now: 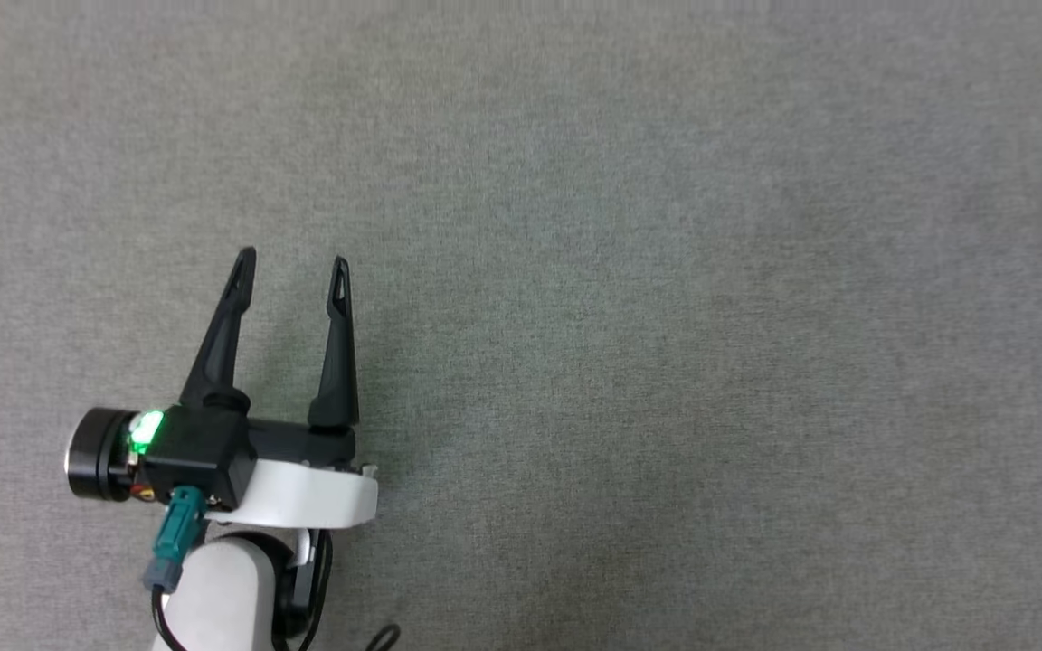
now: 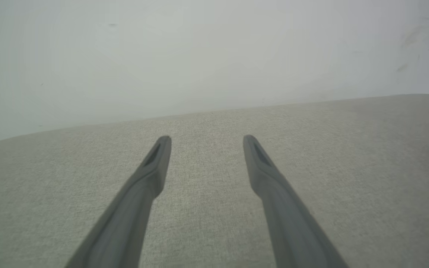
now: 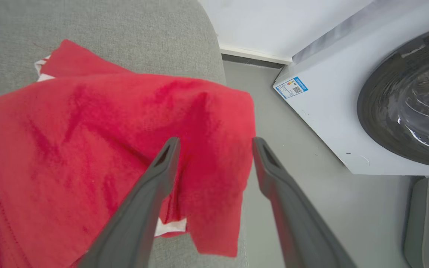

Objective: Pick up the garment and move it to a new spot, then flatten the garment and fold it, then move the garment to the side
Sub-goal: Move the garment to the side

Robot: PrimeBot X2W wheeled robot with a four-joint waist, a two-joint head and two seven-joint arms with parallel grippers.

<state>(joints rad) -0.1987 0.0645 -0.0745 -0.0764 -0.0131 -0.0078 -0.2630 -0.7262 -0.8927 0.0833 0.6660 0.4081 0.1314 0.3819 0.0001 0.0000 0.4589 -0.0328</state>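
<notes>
– Two dark fingers (image 3: 151,193) of the right gripper (image 3: 214,143) are rising from six o'clock in the right wrist view. Are they gripping anything?
– No, they are standing wide apart with nothing pinched. The garment (image 3: 88,123) is lying just beyond them, red cloth with a scrap of white trim, spreading from nine o'clock towards the centre. One finger is covering part of it.
– Where is it resting?
– It is lying bunched on the grey fabric surface (image 3: 125,29), and one corner is hanging over that surface's edge near six o'clock.
– What is standing around it?
– A white washing machine (image 3: 333,123) is sitting at three o'clock on the pale floor (image 3: 292,178), showing its dark round door (image 3: 412,100) and a small blue-edged label (image 3: 292,86). A white wall (image 3: 274,22) is running behind at twelve o'clock. Something grey (image 3: 428,219) is sitting at five o'clock; I cannot tell what it is.
– And the other arm?
– The left gripper (image 1: 292,267) is hanging over the surface at eight o'clock in the head view, its fingers spread open and holding nothing. A green light (image 1: 146,428) is glowing on its wrist. The garment's red edge is peeking in at three o'clock, well apart from it, with grey fabric stretching between them.
</notes>
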